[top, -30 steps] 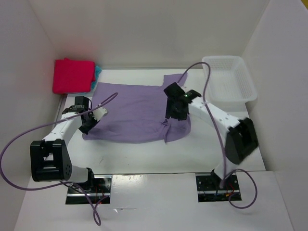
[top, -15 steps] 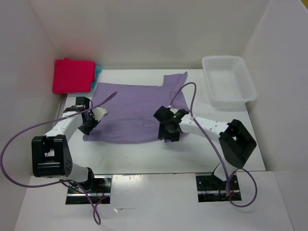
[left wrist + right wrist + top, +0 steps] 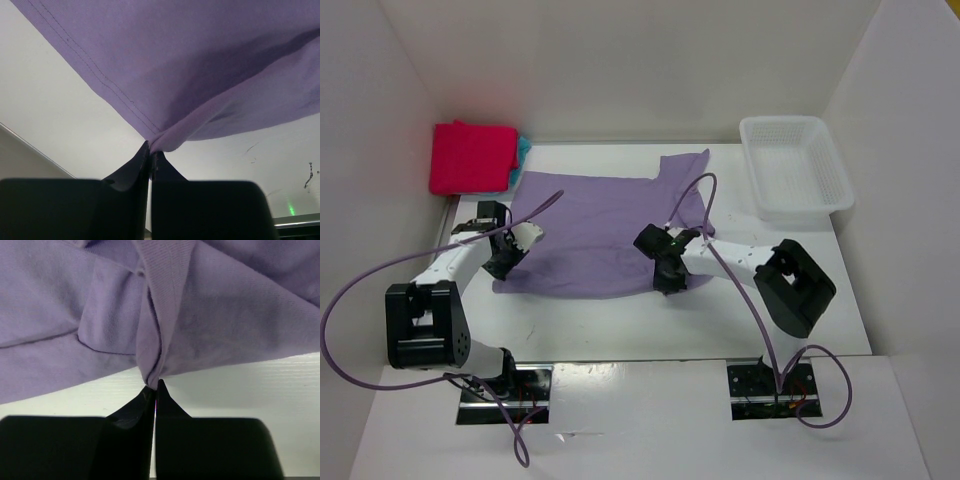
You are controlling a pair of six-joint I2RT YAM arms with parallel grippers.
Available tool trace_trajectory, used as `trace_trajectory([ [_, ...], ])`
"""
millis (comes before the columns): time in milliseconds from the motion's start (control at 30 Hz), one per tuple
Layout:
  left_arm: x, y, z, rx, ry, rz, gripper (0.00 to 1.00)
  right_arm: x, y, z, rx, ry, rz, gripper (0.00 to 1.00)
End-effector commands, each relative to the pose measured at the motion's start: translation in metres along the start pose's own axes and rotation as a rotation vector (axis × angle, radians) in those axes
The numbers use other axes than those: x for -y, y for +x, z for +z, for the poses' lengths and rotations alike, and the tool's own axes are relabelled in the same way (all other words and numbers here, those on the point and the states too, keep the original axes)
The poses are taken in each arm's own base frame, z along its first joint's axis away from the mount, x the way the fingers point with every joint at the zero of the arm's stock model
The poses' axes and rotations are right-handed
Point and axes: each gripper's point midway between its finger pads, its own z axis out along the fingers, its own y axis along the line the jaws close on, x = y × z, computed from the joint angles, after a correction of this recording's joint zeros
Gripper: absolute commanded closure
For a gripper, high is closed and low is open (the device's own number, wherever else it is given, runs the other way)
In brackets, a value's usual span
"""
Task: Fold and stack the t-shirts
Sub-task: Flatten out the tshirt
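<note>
A pale lavender t-shirt lies spread across the middle of the table. My left gripper is shut on its near left corner; the wrist view shows the hem pinched between the black jaws. My right gripper is shut on the shirt's near right edge, where bunched cloth is nipped at the jaw tips. A folded magenta-red t-shirt rests at the back left on top of a turquoise one, of which only an edge shows.
A white mesh basket stands at the back right. White walls close in the table on the left, back and right. The purple cables of both arms loop over the shirt.
My right arm has come forward from the shirt's right side to its near edge and its gripper has shut on the cloth. The turned-over right flap now lies flatter. The left arm has held still.
</note>
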Motion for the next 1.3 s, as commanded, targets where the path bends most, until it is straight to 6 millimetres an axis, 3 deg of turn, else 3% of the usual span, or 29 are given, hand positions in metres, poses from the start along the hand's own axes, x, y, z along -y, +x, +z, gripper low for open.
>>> trace_trajectory([
  [0,-0.005,-0.009,-0.012,0.047,-0.019,-0.019,0.98,-0.003,-0.011,-0.01,0.056,0.001,0.028,1.0],
  [33,-0.009,-0.009,-0.017,0.051,-0.027,-0.028,0.98,0.001,-0.009,-0.015,0.048,0.011,0.039,1.0],
  [133,-0.013,-0.007,-0.035,0.072,-0.052,0.007,0.98,0.039,0.011,-0.044,-0.014,0.106,0.088,1.0],
  [167,-0.011,-0.005,-0.04,0.072,-0.053,0.026,0.98,0.043,0.021,-0.056,-0.04,0.115,0.11,1.0],
  [200,-0.011,-0.003,-0.048,0.09,-0.072,0.044,0.98,0.06,0.034,-0.076,-0.073,0.149,0.106,1.0],
  [300,-0.006,0.013,-0.058,0.05,-0.084,0.078,0.98,0.083,0.069,-0.107,-0.131,0.22,0.113,1.0],
  [467,0.024,0.054,-0.055,-0.079,0.005,0.112,0.98,0.077,0.127,-0.125,-0.264,0.173,0.081,1.0],
  [567,0.034,0.07,-0.058,-0.126,0.023,0.115,0.98,0.073,0.138,-0.132,-0.293,0.151,0.068,1.0],
  [700,0.014,0.07,-0.061,-0.14,-0.077,0.095,0.98,0.081,0.13,-0.129,-0.24,0.149,0.105,1.0],
  [767,0.003,0.068,-0.062,-0.136,-0.131,0.073,0.98,0.079,0.112,-0.131,-0.192,0.131,0.136,1.0],
  [800,-0.01,0.067,-0.064,-0.135,-0.191,0.05,0.98,0.086,0.091,-0.128,-0.138,0.139,0.171,1.0],
  [867,-0.025,0.058,-0.069,-0.117,-0.236,0.034,0.98,0.094,0.069,-0.126,-0.084,0.152,0.21,1.0],
  [933,-0.023,0.06,-0.069,-0.126,-0.21,0.029,0.98,0.107,0.057,-0.12,-0.097,0.188,0.204,1.0],
  [967,-0.023,0.06,-0.069,-0.136,-0.2,0.045,0.98,0.111,0.06,-0.116,-0.109,0.205,0.178,1.0],
  [1133,-0.022,0.103,-0.055,-0.3,-0.236,0.077,0.98,0.098,0.077,-0.119,-0.201,0.177,0.077,1.0],
  [1267,-0.005,0.103,-0.05,-0.282,-0.148,0.085,0.98,0.088,0.108,-0.115,-0.311,0.199,-0.039,1.0],
])
